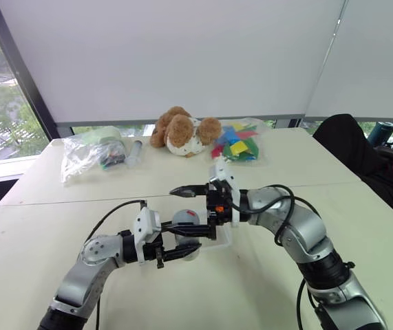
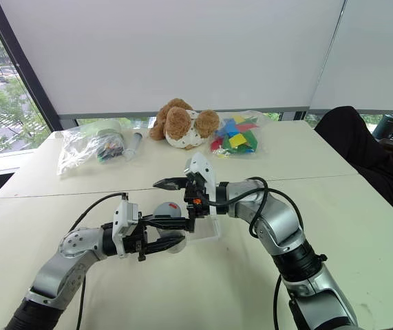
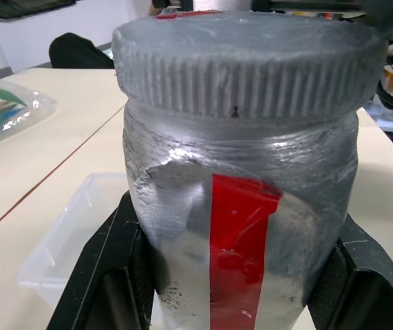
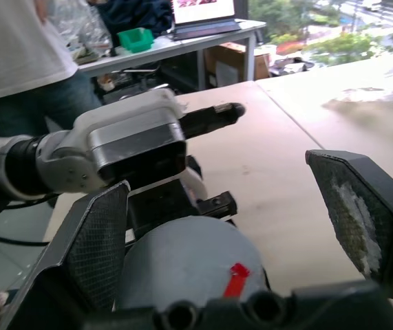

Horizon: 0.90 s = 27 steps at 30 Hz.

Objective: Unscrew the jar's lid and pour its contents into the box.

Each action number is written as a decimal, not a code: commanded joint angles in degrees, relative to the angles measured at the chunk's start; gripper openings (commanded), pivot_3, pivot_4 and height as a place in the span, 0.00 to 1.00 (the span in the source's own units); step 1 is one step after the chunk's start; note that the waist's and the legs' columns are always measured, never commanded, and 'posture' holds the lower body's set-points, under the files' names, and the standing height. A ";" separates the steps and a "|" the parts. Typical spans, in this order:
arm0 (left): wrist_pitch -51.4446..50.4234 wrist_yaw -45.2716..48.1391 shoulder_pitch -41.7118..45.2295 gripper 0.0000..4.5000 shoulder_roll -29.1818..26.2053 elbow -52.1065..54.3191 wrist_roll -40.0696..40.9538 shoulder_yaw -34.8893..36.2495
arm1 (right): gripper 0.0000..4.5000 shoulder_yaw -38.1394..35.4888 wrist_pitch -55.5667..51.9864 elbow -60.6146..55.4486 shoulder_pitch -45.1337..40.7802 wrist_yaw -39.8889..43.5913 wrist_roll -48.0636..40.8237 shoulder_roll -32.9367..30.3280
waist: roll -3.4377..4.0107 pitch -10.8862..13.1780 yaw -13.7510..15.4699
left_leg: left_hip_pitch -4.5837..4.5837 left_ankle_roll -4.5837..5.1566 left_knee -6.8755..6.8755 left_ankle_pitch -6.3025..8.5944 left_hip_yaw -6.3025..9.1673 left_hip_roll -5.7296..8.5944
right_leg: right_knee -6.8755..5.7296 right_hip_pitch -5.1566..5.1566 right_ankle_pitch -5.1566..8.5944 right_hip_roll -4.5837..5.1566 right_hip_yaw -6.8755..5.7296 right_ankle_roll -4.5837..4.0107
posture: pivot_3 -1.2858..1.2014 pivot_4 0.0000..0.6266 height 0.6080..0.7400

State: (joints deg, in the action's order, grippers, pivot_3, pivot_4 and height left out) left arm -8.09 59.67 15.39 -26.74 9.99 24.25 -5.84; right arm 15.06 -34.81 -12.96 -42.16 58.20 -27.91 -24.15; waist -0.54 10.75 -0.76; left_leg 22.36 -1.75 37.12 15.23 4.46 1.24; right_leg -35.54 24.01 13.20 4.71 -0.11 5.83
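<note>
- The jar [image 3: 241, 206] is clamped in the left end effector [image 1: 182, 249], held upright just above the near middle of the desk [image 1: 361, 206], red stripe on its side.
- The lid [image 3: 244, 65] sits screwed on; nothing looks poured yet, so unscrewing and tipping both remain.
- The right end effector [image 4: 230, 213] hangs spread wide over the lid, its fingers apart on either side of it, not yet gripping.
- The box [image 3: 72, 240] lies on the desk just beyond the jar, seemingly empty and a short tilt away.
- Bare desk lies on both sides; the teddy bear [image 1: 182, 130], plastic bags [image 1: 89, 152] and coloured pieces [image 1: 236, 143] sit well apart at the far edge.
</note>
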 commanded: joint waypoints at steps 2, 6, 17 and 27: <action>0.62 -0.26 0.31 0.46 0.01 0.95 0.46 0.66 | 0.99 0.04 -0.39 -3.06 -0.06 1.07 -1.16 -0.01 | 0.00 0.00 0.00 | 0.00 0.00 0.00 0.00 0.01 0.00 | 0.00 0.00 0.00 0.00 0.00 0.00 | 0.52 0.24 1.00; 0.56 0.18 0.35 0.46 -0.10 1.01 0.55 0.34 | 0.99 -0.35 0.49 -1.57 -0.46 -0.18 -0.25 1.25 | 0.00 0.00 0.01 | 0.00 0.00 0.00 0.00 0.00 0.00 | -0.01 0.00 0.00 0.00 0.00 0.00 | 0.52 0.24 1.00; -0.60 1.23 0.12 0.46 -0.59 2.38 2.07 0.83 | 0.99 -0.91 4.54 3.39 -0.94 1.13 2.29 0.29 | 0.00 0.00 -0.01 | 0.00 0.00 0.00 0.00 -0.03 0.00 | -0.01 0.00 0.00 0.00 0.00 0.00 | 0.52 0.24 1.00; -1.39 1.71 0.35 0.46 -0.97 3.39 3.24 1.16 | 0.99 -4.30 7.24 7.65 -0.09 4.78 2.61 -3.92 | 0.00 0.00 0.07 | 0.00 0.00 0.01 0.00 -0.04 0.00 | -0.01 0.00 0.00 0.00 0.00 0.00 | 0.52 0.24 1.00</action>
State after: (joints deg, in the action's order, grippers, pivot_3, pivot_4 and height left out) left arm -10.41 60.01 15.45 -27.17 9.78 25.56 -5.66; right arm 14.81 -28.32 -6.46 -42.00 63.45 -25.86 -26.29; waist -0.54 10.75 -0.69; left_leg 22.36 -1.76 37.13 15.23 4.42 1.25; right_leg -35.55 24.00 13.20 4.71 -0.11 5.83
